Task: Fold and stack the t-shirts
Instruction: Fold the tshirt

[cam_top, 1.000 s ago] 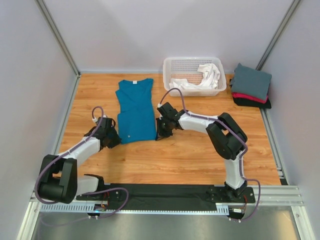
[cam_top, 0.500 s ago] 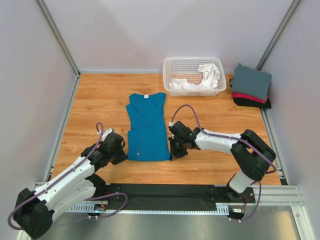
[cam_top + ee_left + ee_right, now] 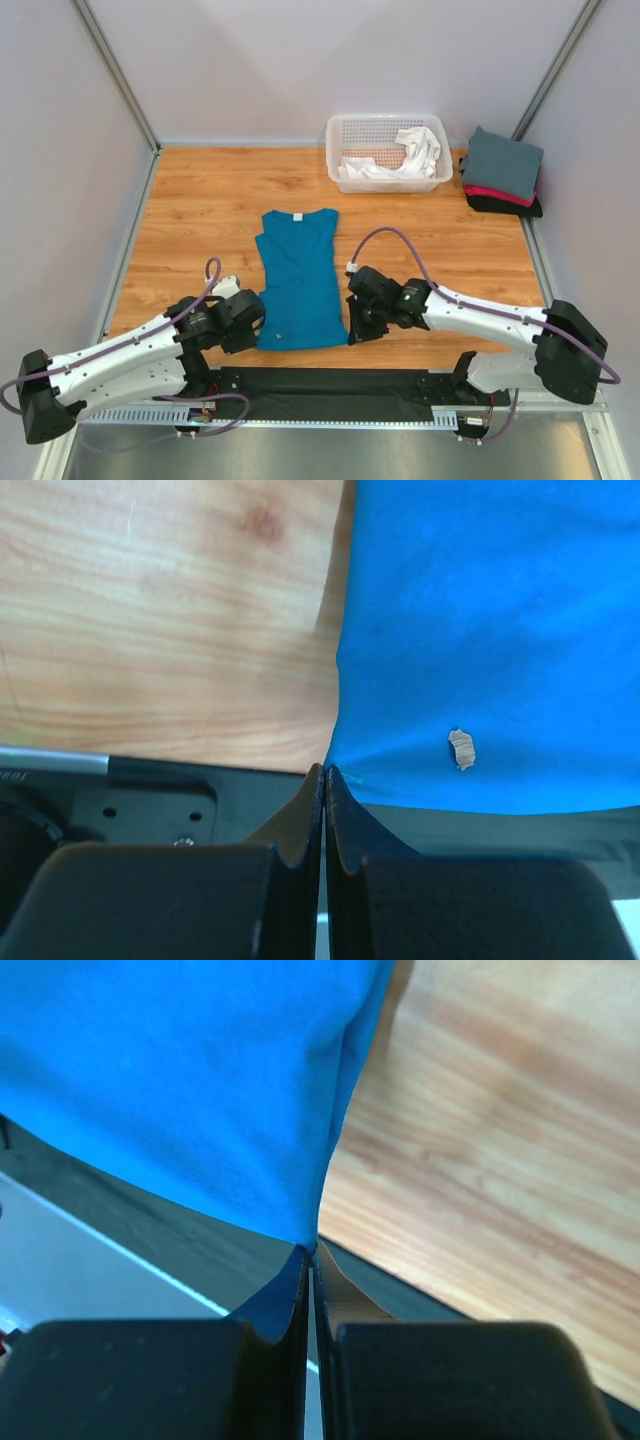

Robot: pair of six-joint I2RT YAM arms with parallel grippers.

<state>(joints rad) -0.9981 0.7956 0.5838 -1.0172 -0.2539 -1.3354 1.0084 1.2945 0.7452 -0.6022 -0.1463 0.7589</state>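
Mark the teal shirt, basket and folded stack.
teal shirt (image 3: 298, 285), top view, middle of its body.
basket (image 3: 385, 184), top view, front wall.
folded stack (image 3: 500, 162), top view, grey shirt on top.

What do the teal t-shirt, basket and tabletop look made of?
The teal t-shirt looks like soft matte cloth, probably cotton: it creases and puckers at its pinched corners. The basket looks like white plastic, from its moulded lattice walls. The tabletop is wood or wood-look laminate: grain and knots show.
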